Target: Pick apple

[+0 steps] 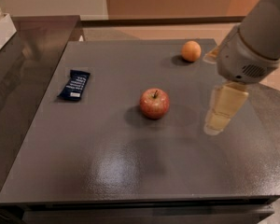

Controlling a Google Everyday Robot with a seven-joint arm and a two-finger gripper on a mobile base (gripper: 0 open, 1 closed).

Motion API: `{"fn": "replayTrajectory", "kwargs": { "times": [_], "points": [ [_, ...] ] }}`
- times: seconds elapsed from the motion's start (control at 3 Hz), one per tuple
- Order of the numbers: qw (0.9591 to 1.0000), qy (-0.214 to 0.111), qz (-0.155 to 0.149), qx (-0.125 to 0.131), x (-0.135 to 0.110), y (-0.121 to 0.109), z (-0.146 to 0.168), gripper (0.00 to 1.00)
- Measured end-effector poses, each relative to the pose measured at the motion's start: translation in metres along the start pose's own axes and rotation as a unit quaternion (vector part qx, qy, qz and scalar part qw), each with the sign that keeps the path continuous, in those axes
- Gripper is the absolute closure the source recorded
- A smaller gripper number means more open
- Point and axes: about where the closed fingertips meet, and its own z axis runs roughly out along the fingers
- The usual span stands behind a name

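Note:
The apple [154, 103] is red with yellowish streaks and a short dark stem. It sits upright near the middle of the dark grey table [130, 171]. My gripper [217, 121] hangs below the grey arm housing [252, 45] at the right. It is to the right of the apple, about an apple's width away, well above the table and not touching the apple. It holds nothing that I can see.
A smaller plain orange fruit [191, 51] lies at the back right of the table, just behind the arm. A dark blue snack packet [75, 84] lies at the left. A glossy dark counter [18, 69] adjoins the table's left side.

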Motion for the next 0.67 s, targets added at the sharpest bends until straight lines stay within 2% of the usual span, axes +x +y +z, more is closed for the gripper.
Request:
{"fn": "replayTrajectory", "kwargs": {
  "times": [0.67],
  "points": [
    [0.9993, -0.033, -0.014, -0.011, -0.033, -0.018, 0.058, 0.00]
  ]
}}
